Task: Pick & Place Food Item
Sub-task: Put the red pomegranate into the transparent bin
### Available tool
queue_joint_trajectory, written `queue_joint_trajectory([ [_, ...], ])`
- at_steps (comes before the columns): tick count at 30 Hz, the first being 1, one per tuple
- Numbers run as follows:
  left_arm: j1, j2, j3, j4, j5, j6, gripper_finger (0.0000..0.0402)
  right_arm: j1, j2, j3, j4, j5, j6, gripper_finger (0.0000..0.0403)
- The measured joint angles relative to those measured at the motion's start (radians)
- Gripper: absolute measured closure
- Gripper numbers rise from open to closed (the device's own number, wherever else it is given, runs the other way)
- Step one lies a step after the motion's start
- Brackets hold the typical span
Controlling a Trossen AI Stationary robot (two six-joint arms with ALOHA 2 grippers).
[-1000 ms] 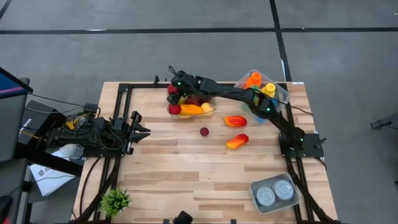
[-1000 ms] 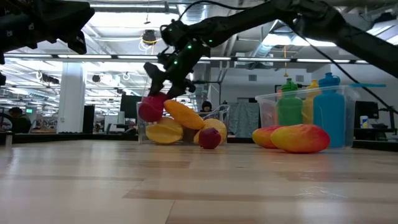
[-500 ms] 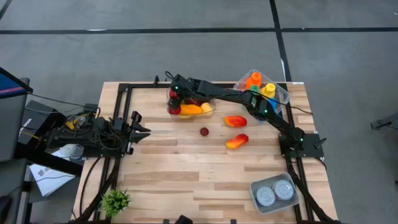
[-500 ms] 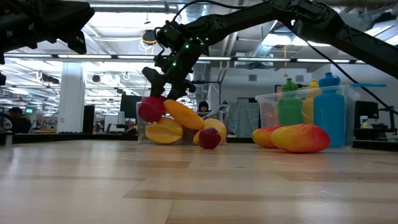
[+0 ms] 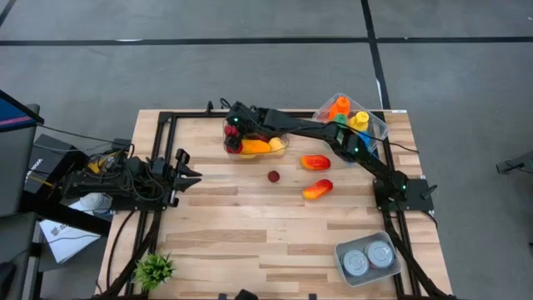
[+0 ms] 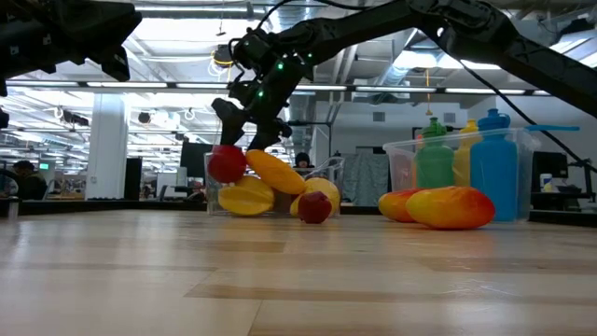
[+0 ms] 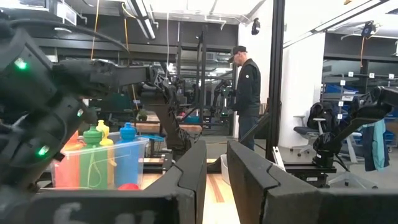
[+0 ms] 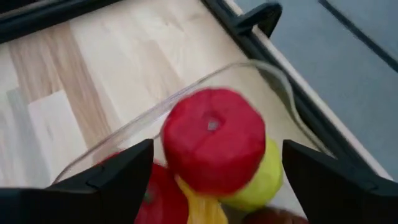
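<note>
Above the clear bowl (image 5: 256,143), the right gripper (image 8: 211,180) is spread wide around a red apple (image 8: 213,140), seemingly just released; lifting away is called for next.

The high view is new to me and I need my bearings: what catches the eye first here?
The right arm stretches across the table's far side, its right gripper open over a clear bowl heaped with toy fruit, a red apple lying just below the fingers. On the bare wood nearby lie two orange-red mangoes and a small dark red fruit. The left gripper waits at the left edge.
</note>
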Motion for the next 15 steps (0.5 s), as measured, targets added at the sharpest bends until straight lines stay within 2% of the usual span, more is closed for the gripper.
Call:
queue_joint_trajectory([
  [7, 0.0, 0.0, 0.0, 0.0, 0.0, 0.0, 0.0348, 0.005, -0.128, 0.001, -0.085, -0.008, -0.01, 0.0051],
  [10, 0.0, 0.0, 0.0, 0.0, 0.0, 0.0, 0.0348, 0.022, -0.22, 0.0, -0.219, -0.008, -0.025, 0.0053],
  [15, 0.0, 0.0, 0.0, 0.0, 0.0, 0.0, 0.0348, 0.069, -0.38, 0.001, -0.552, 0.008, -0.023, 0.0058],
])
